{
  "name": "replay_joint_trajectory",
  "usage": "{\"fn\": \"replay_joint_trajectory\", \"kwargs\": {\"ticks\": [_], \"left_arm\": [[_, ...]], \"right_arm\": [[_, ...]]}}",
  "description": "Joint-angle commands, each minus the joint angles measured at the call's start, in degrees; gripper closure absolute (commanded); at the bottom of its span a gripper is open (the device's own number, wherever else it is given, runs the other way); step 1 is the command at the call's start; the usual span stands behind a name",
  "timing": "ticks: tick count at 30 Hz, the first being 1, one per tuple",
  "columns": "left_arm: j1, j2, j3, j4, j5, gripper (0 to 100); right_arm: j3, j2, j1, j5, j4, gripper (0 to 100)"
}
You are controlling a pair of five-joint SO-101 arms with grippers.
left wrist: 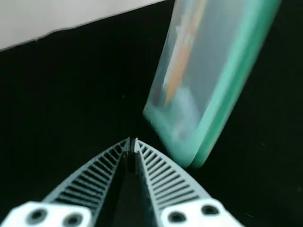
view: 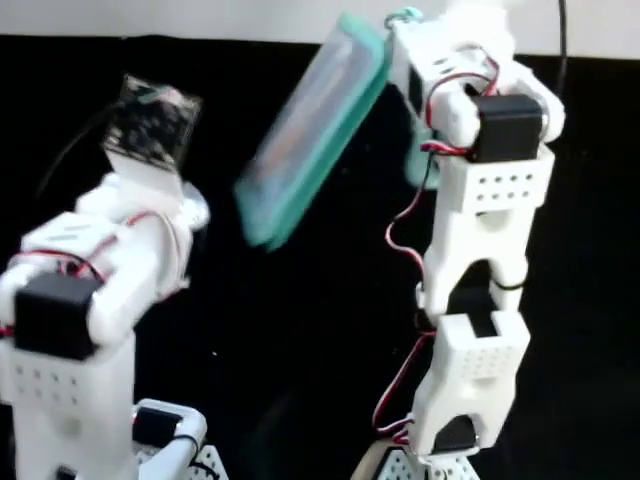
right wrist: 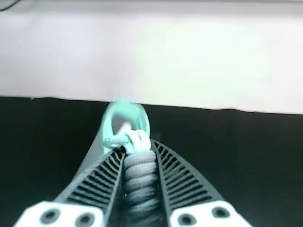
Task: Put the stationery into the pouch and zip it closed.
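The right gripper (right wrist: 137,149) has its two fingers squeezed tight on a thick dark cord (right wrist: 139,184). Just past its tips sits a little green ring (right wrist: 124,118), touching the end of the cord. The pouch (view: 310,130) hangs down from this gripper, and it is tilted, not straight. It is green around the edges and has a see-through side. Through that side you can see something orange (left wrist: 182,61) inside, but it is too blurry to tell what it is. The left gripper (left wrist: 131,142) has its two fingers pressed together at the tips, and there is nothing between them. The bottom corner of the pouch is just in front of this gripper and a bit to one side, very close but not touching. Under both grippers is the black table (left wrist: 71,104), and far ahead of the right gripper is a white wall (right wrist: 151,52).
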Motion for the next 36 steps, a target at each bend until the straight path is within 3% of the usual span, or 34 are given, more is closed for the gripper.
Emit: {"fn": "replay_joint_trajectory", "kwargs": {"ticks": [1, 16, 30, 36], "left_arm": [[0.3, -3.7, -0.5, 1.1, -0.2, 99], [-2.4, -5.0, -0.4, 0.9, -0.4, 99], [-2.5, -5.0, -0.4, 0.4, -0.4, 99], [-2.5, -4.9, 3.0, -7.7, -0.4, 99]], "right_arm": [[-0.7, 0.7, 1.3, -0.4, -1.8, 99.3], [-1.2, 1.8, 0.9, -0.6, -0.1, 99.3], [-1.3, -2.1, -7.9, -3.6, 5.8, 99.3], [-0.8, -3.9, -10.3, -4.7, 6.5, 99.3]]}}
